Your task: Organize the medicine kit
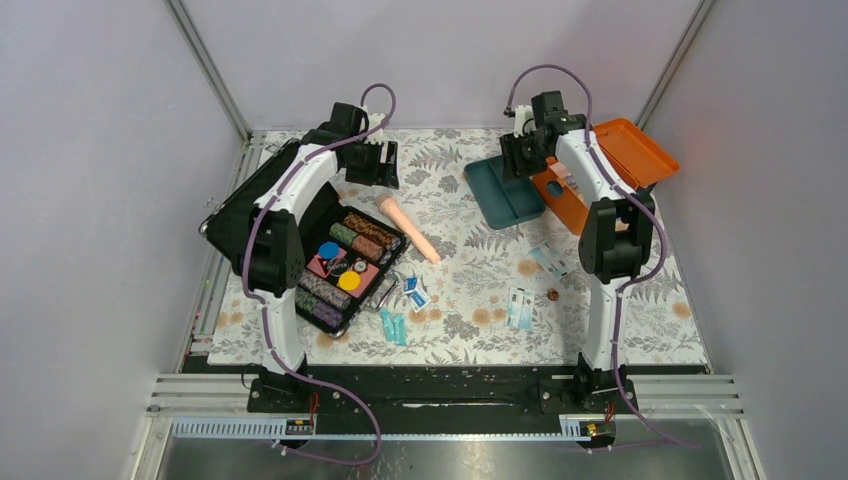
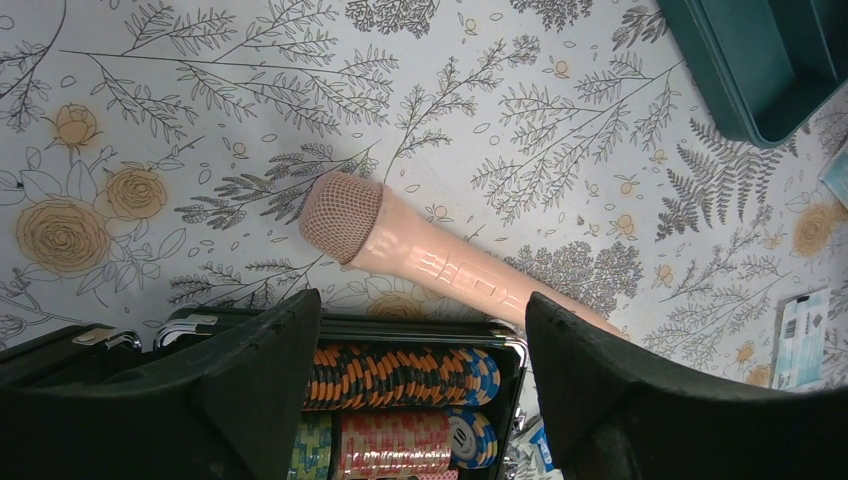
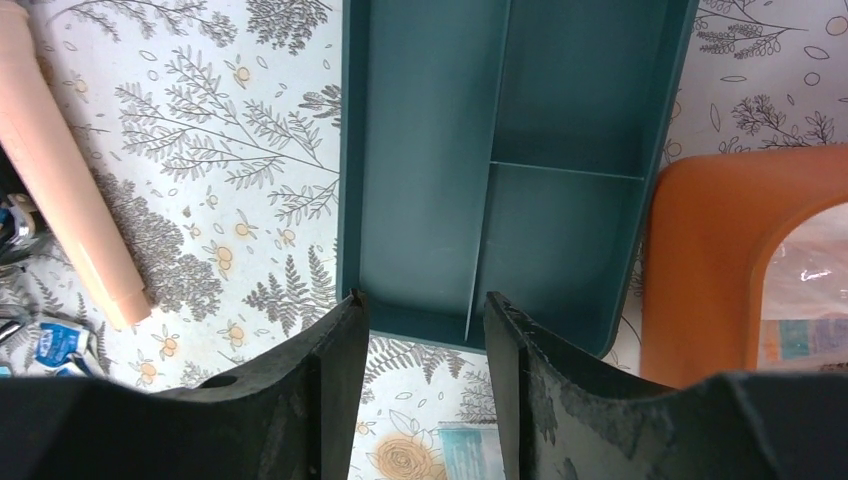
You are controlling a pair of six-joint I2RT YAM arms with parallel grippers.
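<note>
1. count: one medicine kit point(image 1: 565, 207), one dark teal tray point(image 1: 500, 195) lifted out of it, one black case point(image 1: 345, 265), one peach microphone point(image 1: 408, 230), two flat packs point(image 1: 550, 258), a pair of teal sachets point(image 1: 393, 326), and a small cluster of blue-and-white packets point(image 1: 415, 295) whose number i cannot tell.
2. task item: the medicine kit stands just right of the tray on the floral table point(image 1: 460, 160). its orange lid point(image 1: 635, 150) is swung open to the far right of the tray.
3. tray: it has three compartments, one long and two short, all showing bare floor.
4. medicine kit body: it holds blue and clear-wrapped items; i cannot tell what kind.
5. black case: it lies well left of the tray, lid open, with rows of striped chips and a few coloured discs inside.
6. peach microphone: it lies between the tray and the black case, touching neither.
7. the flat packs, sachets and packets lie loose, nearer the arm bases than the tray.
8. left gripper point(image 2: 420, 320): it hangs left of the tray above the microphone, jaws wide apart, gripping nothing.
9. right gripper point(image 3: 425, 305): it hangs over the tray's short end wall, jaws partly apart, gripping nothing.
</note>
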